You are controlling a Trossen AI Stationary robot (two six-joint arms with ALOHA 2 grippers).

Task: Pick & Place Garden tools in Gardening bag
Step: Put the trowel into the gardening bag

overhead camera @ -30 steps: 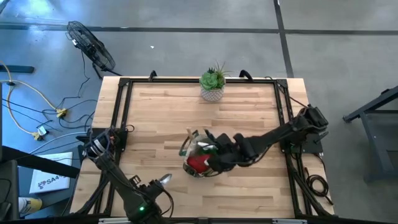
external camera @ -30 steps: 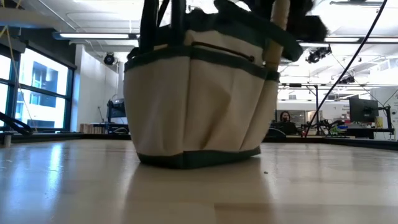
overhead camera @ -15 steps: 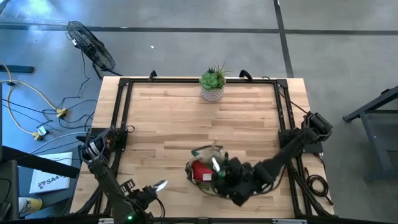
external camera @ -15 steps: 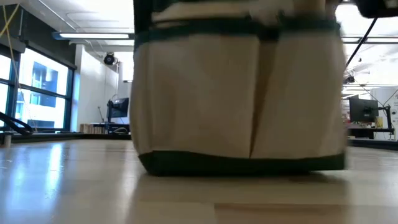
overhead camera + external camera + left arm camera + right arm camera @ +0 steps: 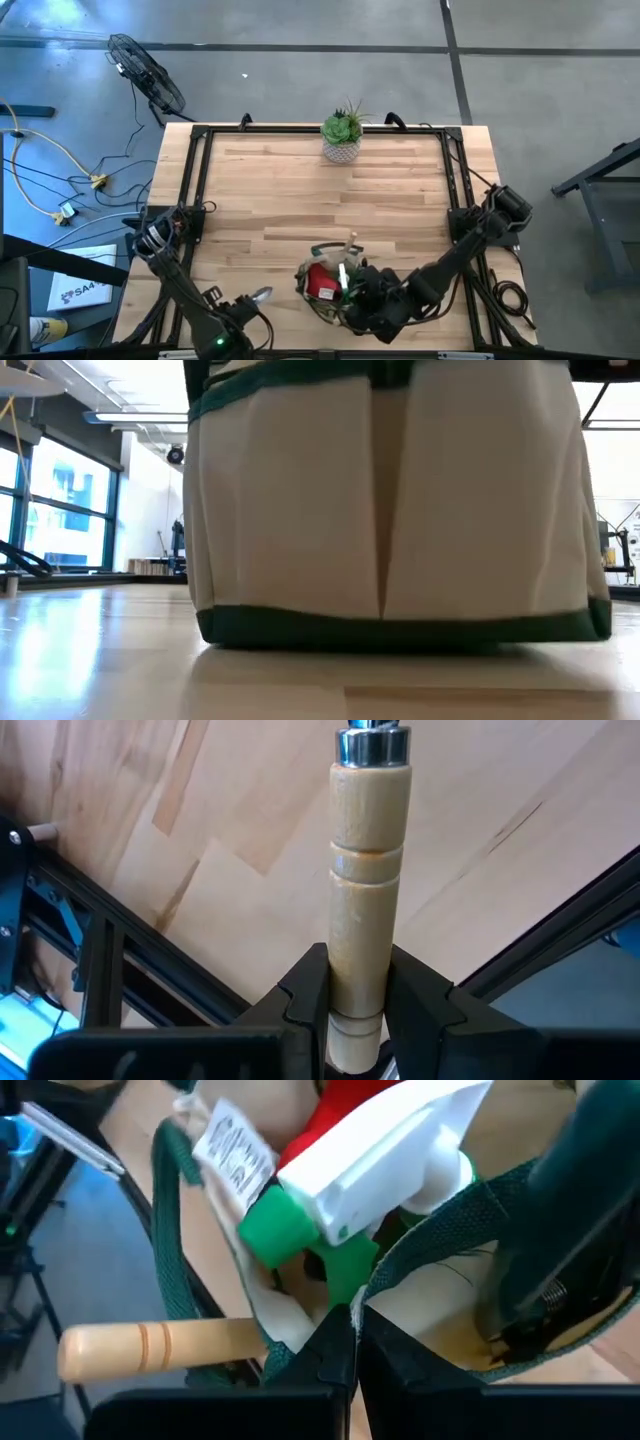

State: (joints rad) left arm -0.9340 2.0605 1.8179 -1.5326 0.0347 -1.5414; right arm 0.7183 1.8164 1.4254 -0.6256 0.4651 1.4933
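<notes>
Bag (image 5: pixel 335 283) near the surface's (image 5: pixel 300 190) front edge, right end effector (image 5: pixel 355 1342) pinching its rim; left end effector (image 5: pixel 357 1005) clamps a wooden handle (image 5: pixel 367 880) at front-left.
Risks: rim slips and bag tips, spilling the spray bottle (image 5: pixel 350 1175); handle slides from clamp. Sewn bag tag (image 5: pixel 232 1150) has print, unreadable.

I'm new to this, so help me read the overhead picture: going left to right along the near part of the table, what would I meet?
Left gripper holding a wooden-handled tool → gardening bag → right gripper pinching the bag's rim.
</notes>
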